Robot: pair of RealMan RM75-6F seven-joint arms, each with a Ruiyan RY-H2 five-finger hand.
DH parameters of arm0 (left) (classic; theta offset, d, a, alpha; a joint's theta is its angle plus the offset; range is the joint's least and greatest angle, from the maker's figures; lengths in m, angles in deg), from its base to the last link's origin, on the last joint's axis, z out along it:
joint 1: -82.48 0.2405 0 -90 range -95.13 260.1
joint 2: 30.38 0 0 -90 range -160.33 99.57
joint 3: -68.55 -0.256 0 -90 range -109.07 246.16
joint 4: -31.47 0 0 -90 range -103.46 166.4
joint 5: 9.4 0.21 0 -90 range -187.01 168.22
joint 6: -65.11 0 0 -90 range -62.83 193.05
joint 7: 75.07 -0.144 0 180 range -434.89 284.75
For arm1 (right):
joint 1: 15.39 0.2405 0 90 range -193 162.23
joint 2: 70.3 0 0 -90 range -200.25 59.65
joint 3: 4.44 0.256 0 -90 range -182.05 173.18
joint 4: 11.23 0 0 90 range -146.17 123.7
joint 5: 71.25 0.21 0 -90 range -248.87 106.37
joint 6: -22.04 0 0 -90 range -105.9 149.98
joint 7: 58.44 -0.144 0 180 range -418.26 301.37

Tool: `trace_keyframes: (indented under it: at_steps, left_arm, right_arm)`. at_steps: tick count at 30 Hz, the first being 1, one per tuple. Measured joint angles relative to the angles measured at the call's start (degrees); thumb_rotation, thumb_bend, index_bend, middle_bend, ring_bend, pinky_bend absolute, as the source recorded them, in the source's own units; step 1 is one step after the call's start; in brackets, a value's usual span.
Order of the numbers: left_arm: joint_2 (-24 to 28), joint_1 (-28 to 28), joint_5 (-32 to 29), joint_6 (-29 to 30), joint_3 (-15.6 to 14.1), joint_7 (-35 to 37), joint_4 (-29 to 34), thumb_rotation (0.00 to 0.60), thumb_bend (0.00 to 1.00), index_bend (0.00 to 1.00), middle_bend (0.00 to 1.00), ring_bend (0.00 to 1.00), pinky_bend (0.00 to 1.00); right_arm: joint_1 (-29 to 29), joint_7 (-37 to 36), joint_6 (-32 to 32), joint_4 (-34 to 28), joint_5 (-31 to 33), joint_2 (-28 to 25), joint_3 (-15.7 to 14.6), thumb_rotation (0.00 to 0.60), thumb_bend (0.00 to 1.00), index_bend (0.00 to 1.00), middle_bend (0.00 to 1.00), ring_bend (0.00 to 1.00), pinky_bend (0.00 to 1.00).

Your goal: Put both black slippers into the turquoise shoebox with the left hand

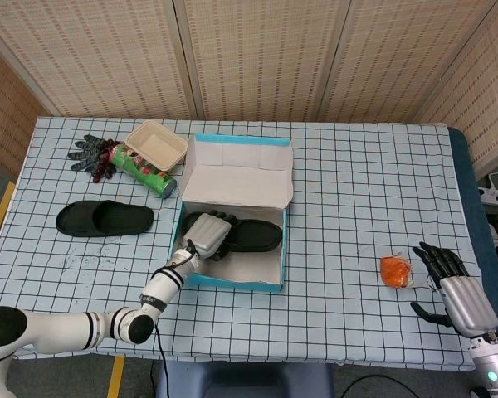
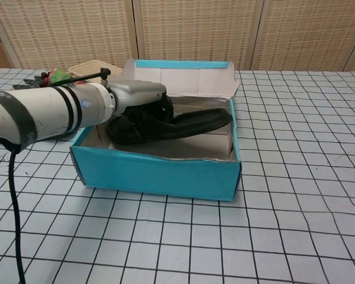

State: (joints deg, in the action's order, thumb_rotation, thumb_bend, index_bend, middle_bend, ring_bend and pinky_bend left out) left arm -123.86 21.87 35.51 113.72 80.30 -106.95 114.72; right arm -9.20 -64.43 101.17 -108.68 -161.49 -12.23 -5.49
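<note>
The turquoise shoebox point(image 1: 232, 280) point(image 2: 160, 174) stands in the middle of the table with its lid up at the back. One black slipper point(image 1: 253, 235) point(image 2: 192, 123) lies lengthwise inside the box, its heel end towards the right wall. My left hand point(image 1: 207, 235) point(image 2: 139, 109) reaches into the box's left end and grips that slipper by its strap. The second black slipper point(image 1: 104, 218) lies flat on the table, left of the box. My right hand point(image 1: 448, 286) rests open near the table's front right corner, holding nothing.
A beige tray point(image 1: 156, 145), a green can point(image 1: 141, 171) and dark gloves point(image 1: 93, 156) sit at the back left. An orange crumpled object point(image 1: 395, 270) lies just left of my right hand. The chest view hides the loose slipper behind my left arm.
</note>
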Motion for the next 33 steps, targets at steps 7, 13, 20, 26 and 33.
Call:
trace_keyframes:
  at_steps: [7, 13, 20, 26, 33]
  left_arm:
    - [-3.43, 0.33, 2.68, 0.51, -1.6, 1.48, -4.65, 0.6, 0.57, 0.57, 0.7, 0.64, 0.56]
    - [-5.88, 0.22, 3.33, -0.8, -2.88, 1.39, -8.47, 0.6, 0.56, 0.54, 0.68, 0.62, 0.54]
    - [-5.43, 0.92, 5.69, -0.8, -2.47, 4.34, -7.18, 0.6, 0.47, 0.06, 0.15, 0.11, 0.25]
    - [-2.8, 2.05, 10.19, -1.65, -1.12, 11.86, -3.41, 0.6, 0.42, 0.0, 0.0, 0.0, 0.13]
    - [0.72, 2.73, 12.43, -6.72, 0.09, 20.03, -1.38, 0.6, 0.38, 0.0, 0.0, 0.0, 0.03]
  right_arm:
    - [-0.14, -0.04, 0.23, -0.34, -0.02, -0.15, -0.11, 0.6, 0.13, 0.0, 0.0, 0.0, 0.0]
    - [-0.28, -0.33, 0.45, -0.48, 0.03, -0.4, -0.1, 0.6, 0.13, 0.0, 0.0, 0.0, 0.0]
    - [-0.18, -0.24, 0.23, -0.38, 0.07, -0.35, -0.1, 0.6, 0.13, 0.0, 0.0, 0.0, 0.0]
    - [-0.29, 0.0, 0.46, -0.53, -0.31, -0.43, -0.26, 0.6, 0.13, 0.0, 0.0, 0.0, 0.0]
    - [-0.45, 0.4, 0.91, -0.78, -0.56, -0.5, -0.3, 0.6, 0.13, 0.0, 0.0, 0.0, 0.0]
